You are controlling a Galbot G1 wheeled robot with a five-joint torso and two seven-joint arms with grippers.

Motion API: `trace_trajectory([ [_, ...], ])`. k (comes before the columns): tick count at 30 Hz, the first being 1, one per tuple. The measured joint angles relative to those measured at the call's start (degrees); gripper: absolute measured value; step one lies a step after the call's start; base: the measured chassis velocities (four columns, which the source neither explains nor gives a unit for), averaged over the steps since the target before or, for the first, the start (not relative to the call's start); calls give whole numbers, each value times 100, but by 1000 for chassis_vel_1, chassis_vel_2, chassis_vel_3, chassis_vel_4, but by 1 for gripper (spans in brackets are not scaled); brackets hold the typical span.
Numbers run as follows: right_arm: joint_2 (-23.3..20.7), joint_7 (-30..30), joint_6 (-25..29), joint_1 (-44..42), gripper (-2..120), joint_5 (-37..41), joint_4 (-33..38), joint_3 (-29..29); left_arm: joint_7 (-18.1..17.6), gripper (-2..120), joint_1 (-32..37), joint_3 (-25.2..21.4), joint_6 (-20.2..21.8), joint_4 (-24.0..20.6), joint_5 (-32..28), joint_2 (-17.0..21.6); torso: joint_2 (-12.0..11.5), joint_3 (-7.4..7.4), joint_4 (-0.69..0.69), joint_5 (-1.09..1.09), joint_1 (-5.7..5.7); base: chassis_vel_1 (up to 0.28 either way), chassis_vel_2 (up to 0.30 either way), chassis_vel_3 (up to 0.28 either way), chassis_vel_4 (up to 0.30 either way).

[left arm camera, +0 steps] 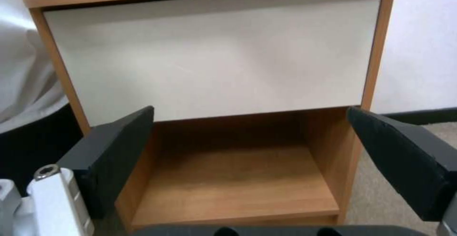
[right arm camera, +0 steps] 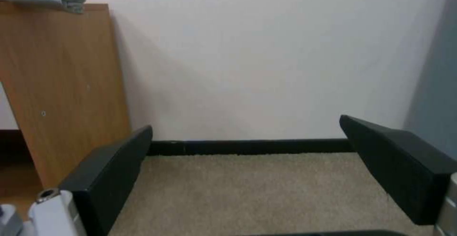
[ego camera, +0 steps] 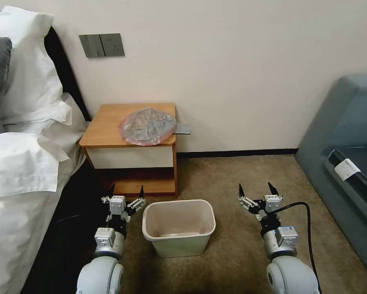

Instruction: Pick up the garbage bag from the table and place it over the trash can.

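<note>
Two pale grey, rounded robot arms end in silver cylindrical wrists and white-and-black linkages, the left gripper and right gripper each bearing two pointed black fingers, with a black cable looping from the right wrist.

Soft, even indoor light, faint shadows on the wall, slightly blurred wrist views.

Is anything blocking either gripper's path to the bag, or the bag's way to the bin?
Nothing visible does. The garbage bag lies uncovered on the table; the trash can stands open below, between left gripper and right gripper.
</note>
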Motion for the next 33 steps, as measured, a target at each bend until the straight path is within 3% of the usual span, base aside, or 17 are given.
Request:
trace_trajectory([
  [10,-8,1,-115,-62,100,101,238,66,0,100,82,-45,63,-186,-92,0,0,0,0,0,0,0,0,0,0],
  [15,-32,29,-398,-219,100,360,833,231,20,100,291,-155,247,-635,-342,-3,0,0,0,0,0,0,0,0,0],
  [16,-48,48,-604,-336,100,546,1257,346,41,100,447,-236,389,-967,-526,-6,0,0,0,0,0,0,0,0,0],
  [19,-65,69,-815,-453,100,741,1702,470,59,100,598,-321,530,-1303,-714,-10,0,0,0,0,0,0,0,0,0],
  [23,-76,80,-940,-526,100,855,1959,541,71,100,687,-369,610,-1498,-820,-12,0,0,0,0,0,0,0,0,0],
  [24,-94,101,-1151,-641,100,1046,2396,662,89,100,834,-445,738,-1813,-996,-15,0,0,0,0,0,0,0,0,0],
  [26,-105,114,-1282,-712,100,1165,2670,738,101,100,931,-497,827,-2023,-1111,-17,0,0,0,0,0,0,0,0,0],
  [28,-127,116,-1432,-824,100,1334,2883,836,119,100,1063,-569,946,-2308,-1268,-20,0,0,0,-2,0,0,0,0,0],
  [30,-127,116,-1432,-824,100,1334,2883,836,119,100,1063,-569,946,-2308,-1268,-20,0,0,0,-2,0,0,0,0,0],
  [32,-160,60,-1503,-907,100,1425,2927,868,144,100,1269,-682,1130,-2761,-1518,-23,1,0,0,0,0,0,0,0,0],
  [33,-160,60,-1503,-907,100,1425,2927,868,144,100,1269,-682,1130,-2761,-1518,-23,1,0,0,0,0,0,0,0,0],
])
